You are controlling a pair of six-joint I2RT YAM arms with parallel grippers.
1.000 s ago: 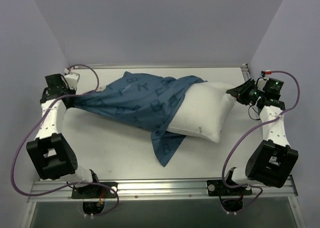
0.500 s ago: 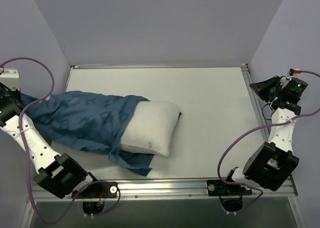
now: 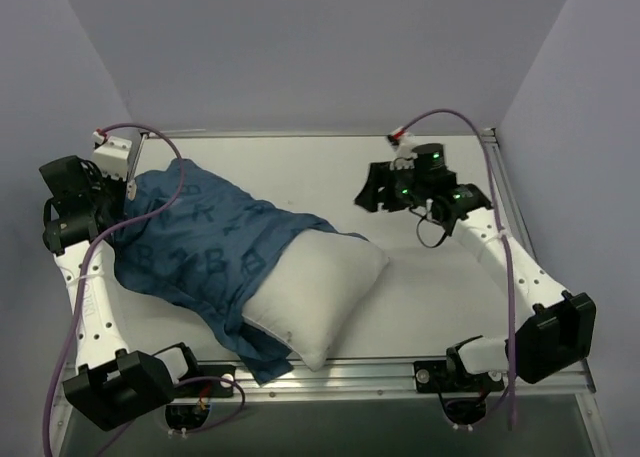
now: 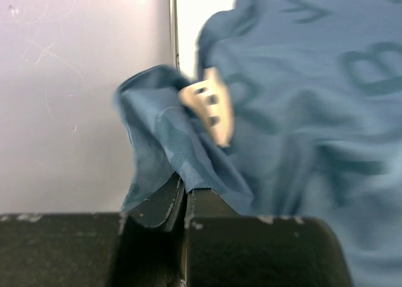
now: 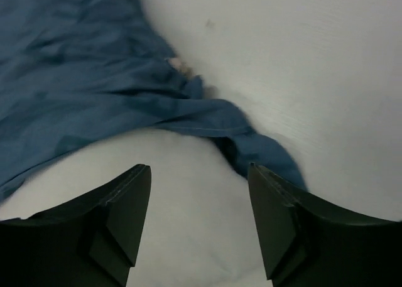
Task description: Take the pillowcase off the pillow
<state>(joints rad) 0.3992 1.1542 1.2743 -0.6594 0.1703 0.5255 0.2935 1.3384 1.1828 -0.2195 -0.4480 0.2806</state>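
The blue lettered pillowcase [image 3: 200, 247] lies bunched across the left of the table and covers the far left part of the white pillow [image 3: 315, 292], whose near right end sticks out bare. My left gripper [image 3: 118, 215] is at the pillowcase's far left end, shut on a fold of the pillowcase [image 4: 182, 155]; the left gripper [image 4: 186, 189] shows its jaws pressed together on the cloth. My right gripper [image 3: 366, 195] hovers open just beyond the pillow's far right corner. In the right wrist view the right gripper [image 5: 200, 174] has the pillow [image 5: 188, 230] and the pillowcase's hem [image 5: 207, 120] below it, nothing between the fingers.
The white table [image 3: 430, 277] is walled by lilac panels, with a metal rail [image 3: 400, 369] along the near edge. The left wall [image 4: 75, 98] is close beside my left gripper. A small tan tag [image 4: 210, 105] sticks out of the cloth.
My right gripper let go of the pillow's right corner, opened and swung in toward the middle. The left gripper, still shut on the cloth, dragged pillowcase and pillow leftward.
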